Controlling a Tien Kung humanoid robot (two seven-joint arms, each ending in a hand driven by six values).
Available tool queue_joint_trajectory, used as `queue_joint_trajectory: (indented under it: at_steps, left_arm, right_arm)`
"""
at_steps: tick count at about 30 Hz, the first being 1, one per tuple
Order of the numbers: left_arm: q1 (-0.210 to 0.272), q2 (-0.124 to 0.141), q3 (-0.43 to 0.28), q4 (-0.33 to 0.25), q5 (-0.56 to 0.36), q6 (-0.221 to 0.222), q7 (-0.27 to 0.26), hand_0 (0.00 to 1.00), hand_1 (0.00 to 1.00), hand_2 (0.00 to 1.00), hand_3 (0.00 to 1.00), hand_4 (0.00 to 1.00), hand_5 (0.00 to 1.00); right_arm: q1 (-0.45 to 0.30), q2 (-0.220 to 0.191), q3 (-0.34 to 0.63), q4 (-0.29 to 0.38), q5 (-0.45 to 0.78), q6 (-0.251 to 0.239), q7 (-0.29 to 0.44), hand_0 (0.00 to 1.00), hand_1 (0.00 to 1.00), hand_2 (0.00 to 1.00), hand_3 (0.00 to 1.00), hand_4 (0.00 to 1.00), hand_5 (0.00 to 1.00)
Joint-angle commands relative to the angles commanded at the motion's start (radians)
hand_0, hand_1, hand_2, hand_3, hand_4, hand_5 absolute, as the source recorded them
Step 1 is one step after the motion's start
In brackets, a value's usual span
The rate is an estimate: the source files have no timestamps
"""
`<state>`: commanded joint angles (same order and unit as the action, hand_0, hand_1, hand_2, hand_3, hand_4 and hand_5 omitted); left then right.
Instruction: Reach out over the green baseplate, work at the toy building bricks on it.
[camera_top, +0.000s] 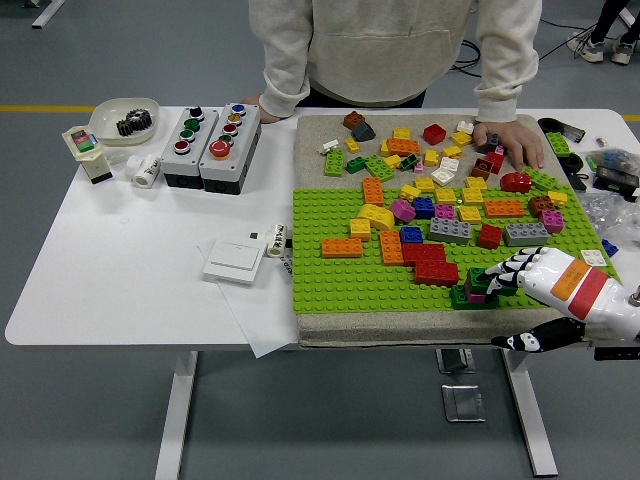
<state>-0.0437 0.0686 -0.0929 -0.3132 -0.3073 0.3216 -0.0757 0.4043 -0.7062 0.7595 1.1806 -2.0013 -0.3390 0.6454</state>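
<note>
Many bricks (450, 231) on green baseplate (330, 270), right hand (535, 275) fingers (505, 272) resting on small brick stack (478, 289), white bowl (124, 118) holding gear (133, 123)

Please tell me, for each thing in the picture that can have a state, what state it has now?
Right robot hand: fingers half closed, resting on the small brick stack.
Small brick stack: upright, standing at the near edge of the green baseplate.
Person's hand: resting flat on the mat among loose bricks.
White bowl: upright, holds a black gear.
White wall switch: lying flat on the table.
Left robot hand: not in view.
</note>
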Motion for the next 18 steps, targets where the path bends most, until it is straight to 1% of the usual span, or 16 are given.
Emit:
queue_joint_trajectory:
  at_steps: [1,18]
  left_arm:
    - [0.0,0.0,0.0,0.0,0.0,0.0,0.0,0.631,0.733,0.72,0.565,0.609,0.614]
    - [0.002,0.0,-0.005,0.0,0.008,0.002,0.004,0.632,0.733,0.72,0.565,0.609,0.614]
  right_arm:
    - [0.0,0.0,0.0,0.0,0.0,0.0,0.0,0.677,0.669,0.702,0.535,0.895,0.631]
    - [0.002,0.001,-0.001,-0.001,0.015,0.005,0.0,0.69,0.674,0.702,0.536,0.894,0.632]
